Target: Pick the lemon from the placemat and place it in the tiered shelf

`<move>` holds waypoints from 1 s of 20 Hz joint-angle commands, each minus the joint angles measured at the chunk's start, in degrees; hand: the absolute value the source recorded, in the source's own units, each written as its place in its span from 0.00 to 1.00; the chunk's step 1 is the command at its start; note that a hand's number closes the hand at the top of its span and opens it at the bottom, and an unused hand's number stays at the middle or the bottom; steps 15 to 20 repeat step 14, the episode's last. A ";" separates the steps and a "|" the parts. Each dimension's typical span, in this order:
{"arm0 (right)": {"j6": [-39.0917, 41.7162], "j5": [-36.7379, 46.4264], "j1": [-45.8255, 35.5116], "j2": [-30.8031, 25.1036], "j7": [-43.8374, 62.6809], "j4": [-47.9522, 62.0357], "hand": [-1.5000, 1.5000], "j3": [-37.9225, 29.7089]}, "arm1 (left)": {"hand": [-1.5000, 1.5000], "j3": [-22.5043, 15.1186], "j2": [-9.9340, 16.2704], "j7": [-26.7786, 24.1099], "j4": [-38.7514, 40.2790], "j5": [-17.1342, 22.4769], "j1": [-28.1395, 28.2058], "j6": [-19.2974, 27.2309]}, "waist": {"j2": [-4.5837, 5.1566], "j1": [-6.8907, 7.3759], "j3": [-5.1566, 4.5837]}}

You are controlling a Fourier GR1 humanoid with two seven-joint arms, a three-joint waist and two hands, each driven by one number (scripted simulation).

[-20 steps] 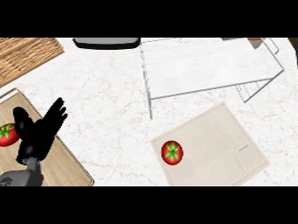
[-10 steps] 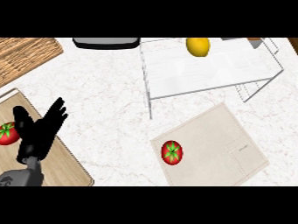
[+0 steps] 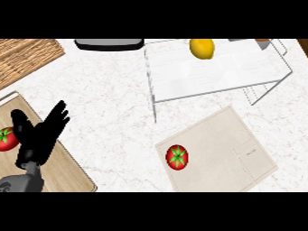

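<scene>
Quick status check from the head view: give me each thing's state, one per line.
lemon: on the tiered shelf's top, far edge, no hand on it.
tiered shelf: upright, beyond the placemat.
placemat: flat, carrying a tomato.
tomato on placemat: resting, untouched.
tomato on cutting board: resting beside the left hand.
left hand: open, over the cutting board.
right hand: not in view.

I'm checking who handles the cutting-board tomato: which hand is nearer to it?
Left. The left hand rests open just right of the tomato on the cutting board. The right hand is out of view.
</scene>
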 commanded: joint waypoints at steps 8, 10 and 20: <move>3.50 -8.61 6.22 -13.54 0.77 0.33 0.00 -10.55 | 0.50 0.13 -0.66 1.29 -0.98 -0.39 2.64 0.48 | -0.13 -0.56 -0.27; 8.54 -9.64 4.97 -20.04 -0.65 6.94 0.00 -12.13 | 0.50 -0.17 -1.96 -0.02 2.01 -1.54 0.63 1.80 | 0.26 -0.35 -0.28; 13.06 -14.58 10.57 -21.16 -3.13 4.45 0.00 -14.18 | 0.50 0.18 -0.86 1.60 0.27 -0.88 1.96 0.47 | -0.04 -0.52 -0.28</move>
